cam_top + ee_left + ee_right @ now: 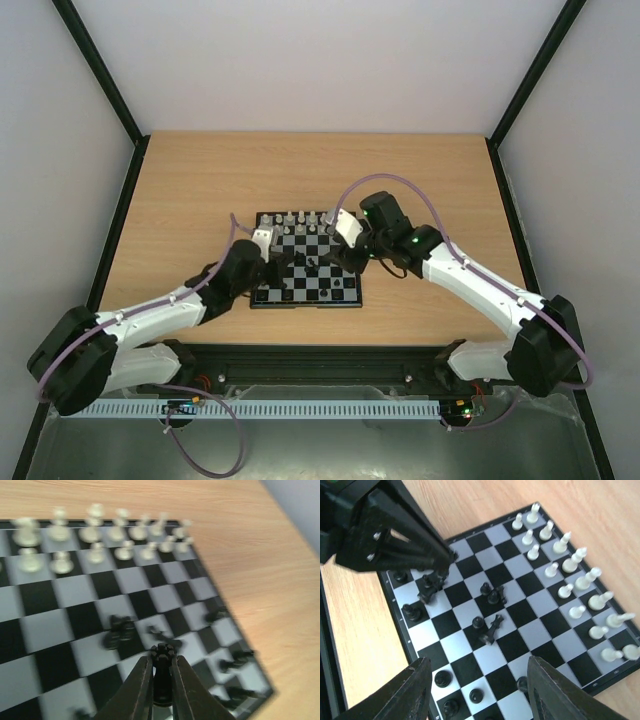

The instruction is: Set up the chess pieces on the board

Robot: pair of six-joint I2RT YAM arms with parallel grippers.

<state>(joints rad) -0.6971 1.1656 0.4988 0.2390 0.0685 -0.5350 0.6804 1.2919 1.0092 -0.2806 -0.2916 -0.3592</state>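
Note:
The board (325, 272) lies mid-table. White chess pieces (300, 220) stand in two rows along its far side. Black chess pieces (492, 596) are scattered over the middle and near squares, and one lies toppled (490, 630). My left gripper (163, 661) is shut on a black piece with a notched crown (164, 652), held above the board (75, 625) near its front squares. My right gripper (479, 682) stands open over the board (530, 625), with nothing between its fingers (415, 690). The left gripper (442, 560) reaches in at the top left of the right wrist view.
The board rests on a wooden table (180, 200) with black rails along both sides. Both arms (470, 280) lean in over the board from the near edge. Upright black pieces (442, 679) stand close under the right gripper.

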